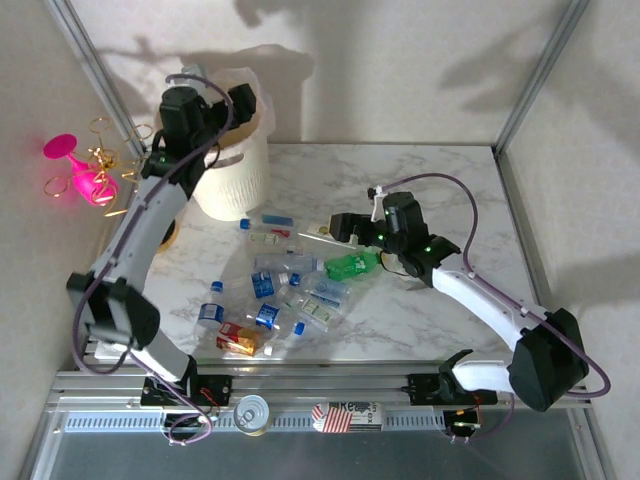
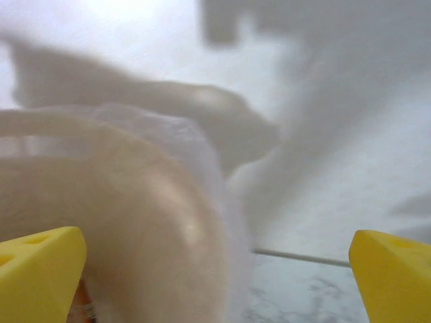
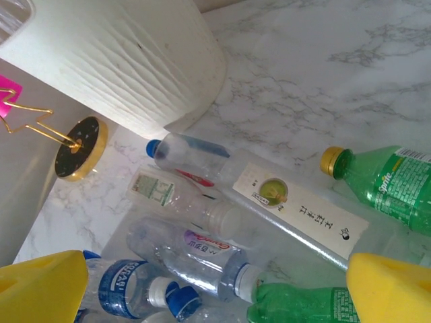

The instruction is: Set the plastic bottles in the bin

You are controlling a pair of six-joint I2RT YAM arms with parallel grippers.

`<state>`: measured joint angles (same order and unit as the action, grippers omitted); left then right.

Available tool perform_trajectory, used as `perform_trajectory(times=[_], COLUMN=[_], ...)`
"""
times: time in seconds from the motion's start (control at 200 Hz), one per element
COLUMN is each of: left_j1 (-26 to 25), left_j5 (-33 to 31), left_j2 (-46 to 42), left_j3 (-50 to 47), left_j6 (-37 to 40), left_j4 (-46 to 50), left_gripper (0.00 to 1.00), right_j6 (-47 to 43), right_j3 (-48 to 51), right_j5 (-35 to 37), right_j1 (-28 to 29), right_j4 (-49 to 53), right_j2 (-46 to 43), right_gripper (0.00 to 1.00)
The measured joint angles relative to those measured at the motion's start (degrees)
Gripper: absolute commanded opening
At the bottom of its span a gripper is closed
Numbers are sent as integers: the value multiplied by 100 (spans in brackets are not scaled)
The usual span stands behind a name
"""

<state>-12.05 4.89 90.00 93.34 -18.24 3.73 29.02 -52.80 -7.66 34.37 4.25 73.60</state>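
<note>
Several plastic bottles (image 1: 285, 290) lie in a loose pile on the marble table, clear ones with blue labels plus a green one (image 1: 352, 265). The cream ribbed bin (image 1: 238, 178) stands at the back left. My left gripper (image 1: 248, 100) hangs over the bin's mouth; in the left wrist view it (image 2: 215, 276) is open, with nothing between its yellow fingertips (image 2: 40, 269) and the blurred bin rim (image 2: 101, 202) close below. My right gripper (image 1: 335, 228) hovers open above the pile (image 3: 215, 289), over a clear purple-labelled bottle (image 3: 202, 252) and a green bottle (image 3: 310, 306).
A pink glass (image 1: 85, 175) with gold wire pieces stands left of the bin, its gold-rimmed black disc base (image 3: 81, 148) next to the bin wall (image 3: 135, 60). A tin can (image 1: 251, 413) sits on the front rail. A second green bottle (image 3: 397, 185) lies to the right.
</note>
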Motion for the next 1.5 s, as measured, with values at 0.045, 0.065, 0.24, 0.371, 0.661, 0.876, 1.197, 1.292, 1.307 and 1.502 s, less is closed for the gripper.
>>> perform_trajectory(times=[0.045, 0.065, 0.24, 0.371, 0.661, 0.876, 1.197, 1.292, 1.307, 1.502], left_j1=[-168, -232, -798, -1161, -1950, -2354, -2391, -2393, -2393, -2391], left_j5=[0, 2, 7, 2, -133, -518, -1088, -1191, -1213, -1366], left_j2=[-319, -435, -1386, -1834, -2465, -2590, -2675, -2708, -2715, -2820], left_j3=[-308, -433, -1862, -3047, -5106, -5742, -6358, -6358, -6358, -6380], left_j6=[-7, -17, -201, -474, -1167, -1384, -1781, -1781, -1781, -1779], left_j4=[-195, -282, -1115, -1615, -2557, -2822, -3252, -3320, -3340, -3357], left_gripper=[100, 100, 100, 100, 100, 100, 99, 99, 100, 100], right_j6=[-42, -72, -232, -85, 1093, 2033, 3095, 3294, 3324, 3560], right_j3=[0, -2, -101, -109, 223, 667, 949, 1003, 1010, 1016], right_j5=[-4, -9, -142, -59, 627, 782, 662, 553, 533, 328], right_j1=[0, 0, 24, 116, 151, 151, 4, -61, -70, -101], right_j4=[11, 33, 374, 667, 752, 623, -2, -284, -323, -699], right_j2=[70, 114, 573, 796, 868, 870, 1051, 1257, 1303, 1727], right_gripper=[99, 99, 99, 99, 99, 97, 88, 87, 87, 85])
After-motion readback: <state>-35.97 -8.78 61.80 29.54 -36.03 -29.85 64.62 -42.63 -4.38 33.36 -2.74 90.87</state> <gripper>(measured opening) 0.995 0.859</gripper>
